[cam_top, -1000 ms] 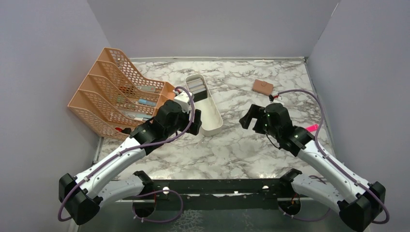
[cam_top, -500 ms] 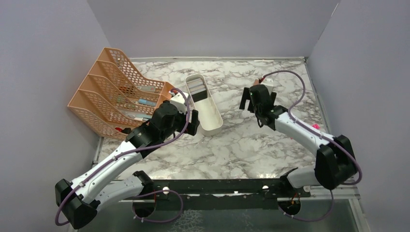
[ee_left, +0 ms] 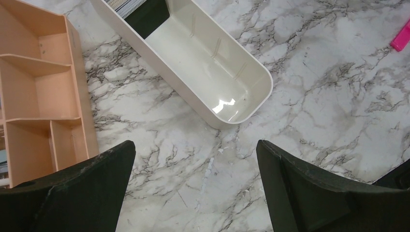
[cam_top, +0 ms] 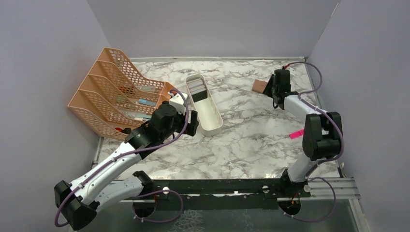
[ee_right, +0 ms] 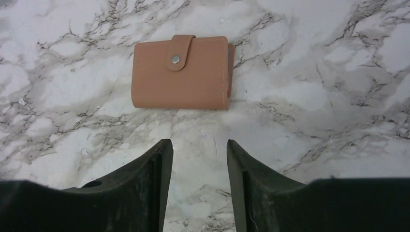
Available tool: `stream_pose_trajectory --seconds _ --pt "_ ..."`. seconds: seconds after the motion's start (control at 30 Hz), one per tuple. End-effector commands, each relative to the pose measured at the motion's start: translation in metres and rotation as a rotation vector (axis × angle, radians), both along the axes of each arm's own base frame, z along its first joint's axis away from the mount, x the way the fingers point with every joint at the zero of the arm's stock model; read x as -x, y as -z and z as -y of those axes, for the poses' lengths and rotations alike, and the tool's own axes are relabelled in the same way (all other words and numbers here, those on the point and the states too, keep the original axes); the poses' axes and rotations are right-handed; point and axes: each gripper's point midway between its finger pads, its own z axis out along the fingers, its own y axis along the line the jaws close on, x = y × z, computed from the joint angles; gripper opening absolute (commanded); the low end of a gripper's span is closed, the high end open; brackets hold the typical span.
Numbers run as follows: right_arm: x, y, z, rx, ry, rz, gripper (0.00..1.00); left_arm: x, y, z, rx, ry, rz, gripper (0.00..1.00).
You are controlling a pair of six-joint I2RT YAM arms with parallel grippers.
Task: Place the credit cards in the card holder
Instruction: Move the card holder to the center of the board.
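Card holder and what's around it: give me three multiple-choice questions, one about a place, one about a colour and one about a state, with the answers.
1. Where does the card holder lie?
A. On the marble table, just ahead of the right gripper.
B. At the table's near edge.
C. Propped against the left wall.

2. What colour is the highlighter on the table's right side?
A. Green.
B. Yellow.
C. Pink.

3. How is the card holder?
A. Spread open.
B. Folded shut, strap across its front.
C. Standing on edge.

Answers:
1 A: the right wrist view shows it flat on the marble beyond the open fingertips.
2 C: it shows bright pink in the top view.
3 B: the strap with its round snap lies over the closed front.
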Motion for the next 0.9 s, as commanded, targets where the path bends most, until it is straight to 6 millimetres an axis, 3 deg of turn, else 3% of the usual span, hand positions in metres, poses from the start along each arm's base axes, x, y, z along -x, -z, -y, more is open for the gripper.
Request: stream_pose_trajectory --seconds 0.0,0.4,0.67,0.73,0.87 --pt "-0.031 -0.008 -0.002 -0.127 -0.043 0.065 0.48 -0.003 -0.009 -0.005 0.009 -0.019 0.040 0.99" --pt "-0.060 0.036 0.027 -0.277 -0.040 0.021 0.52 -0.004 -0.007 -0.003 0.004 -0.010 0.033 0.99" --pt "-0.064 0.075 0.011 -0.352 -0.147 -0.028 0.53 -0.004 -0.004 -0.003 -0.003 -0.013 0.026 0.99" --pt "-0.062 0.079 0.009 -0.364 -0.161 -0.036 0.48 -0.005 -0.003 -0.004 -0.007 -0.016 0.026 0.99" --pt "-0.053 0.069 0.002 -0.371 -0.211 -0.021 0.23 -0.006 -0.005 -0.006 -0.004 -0.031 0.031 0.96"
